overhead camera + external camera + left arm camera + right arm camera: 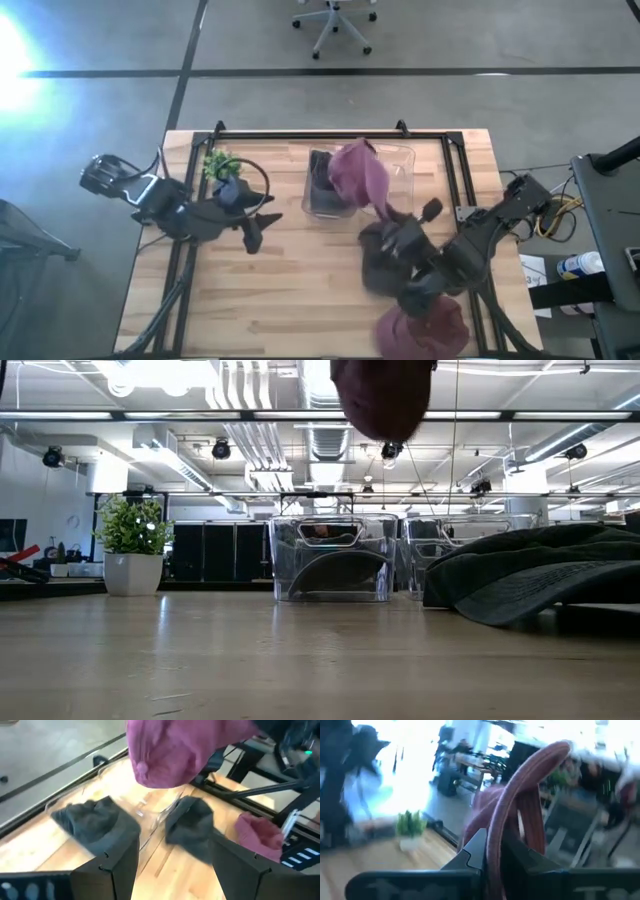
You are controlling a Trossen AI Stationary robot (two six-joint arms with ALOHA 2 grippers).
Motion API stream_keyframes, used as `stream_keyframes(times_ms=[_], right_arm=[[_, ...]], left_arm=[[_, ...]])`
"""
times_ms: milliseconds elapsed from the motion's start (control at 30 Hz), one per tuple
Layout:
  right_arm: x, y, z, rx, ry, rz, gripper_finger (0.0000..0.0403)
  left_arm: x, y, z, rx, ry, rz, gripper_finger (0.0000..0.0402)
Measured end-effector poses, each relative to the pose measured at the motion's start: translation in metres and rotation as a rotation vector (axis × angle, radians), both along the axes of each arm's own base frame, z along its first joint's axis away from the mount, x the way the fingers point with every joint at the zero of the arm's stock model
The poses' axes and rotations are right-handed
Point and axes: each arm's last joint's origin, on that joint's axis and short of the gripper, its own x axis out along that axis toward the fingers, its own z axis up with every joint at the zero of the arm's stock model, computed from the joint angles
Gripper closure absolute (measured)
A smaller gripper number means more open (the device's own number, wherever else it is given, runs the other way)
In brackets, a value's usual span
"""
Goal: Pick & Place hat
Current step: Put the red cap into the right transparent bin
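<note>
1. Presently, right gripper (492, 845) is clamped on the brim of a maroon hat (362, 177), holding it aloft.
2. Hat hangs over the clear bin (400, 160) at the table's far edge; a dark hat (325, 190) already lies in the neighbouring bin.
3. Step appears to be carry-to-bin; next move calls for lowering inside the walls, then releasing.
4. Another dark hat (385, 255) and a second maroon hat (425, 330) wait on the table (300, 290).
5. Left gripper (252, 232) hovers nearby, fingers spread, empty.
</note>
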Motion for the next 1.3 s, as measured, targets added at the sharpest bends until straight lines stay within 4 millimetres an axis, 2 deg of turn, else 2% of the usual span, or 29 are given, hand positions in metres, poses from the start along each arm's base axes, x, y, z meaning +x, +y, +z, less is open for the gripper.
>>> stream_keyframes(times_ms=[100,233,333,500,633,767,867,1033,1167,1300], right_arm=[[0.002,-0.019,-0.006,0.107,-0.141,-0.058,0.0372],[0.004,-0.044,-0.021,0.249,-0.171,-0.108,0.0383],[0.003,-0.056,-0.029,0.335,-0.217,-0.139,0.0386],[-0.006,-0.069,-0.021,0.457,-0.420,-0.181,0.0388],[-0.018,-0.084,-0.015,0.483,-0.550,-0.220,0.0388],[-0.031,-0.102,-0.022,0.493,-0.550,-0.270,0.0389],[-0.041,-0.119,-0.032,0.507,-0.479,-0.320,0.0389],[-0.068,-0.147,-0.052,0.592,-0.261,-0.482,0.0389],[-0.075,-0.156,-0.069,0.639,-0.335,-0.561,0.0389],[-0.064,-0.159,-0.086,0.742,-0.433,-0.557,0.0390]], left_arm=[[0.003,-0.002,-0.017,-0.020,0.035,0.020,0.0170],[0.007,-0.004,-0.040,-0.034,0.085,0.042,0.0170],[0.012,-0.004,-0.058,-0.007,0.084,0.089,0.0170],[0.027,-0.008,-0.098,0.002,-0.020,0.135,0.0170],[0.043,-0.015,-0.121,0.164,-0.168,0.129,0.0170],[0.054,-0.016,-0.130,0.374,-0.205,0.144,0.0170],[0.055,-0.016,-0.128,0.396,-0.212,0.132,0.0170],[0.055,-0.017,-0.128,0.395,-0.209,0.119,0.0170],[0.056,-0.017,-0.128,0.392,-0.208,0.091,0.0170],[0.057,-0.015,-0.129,0.394,-0.201,0.086,0.0170]])
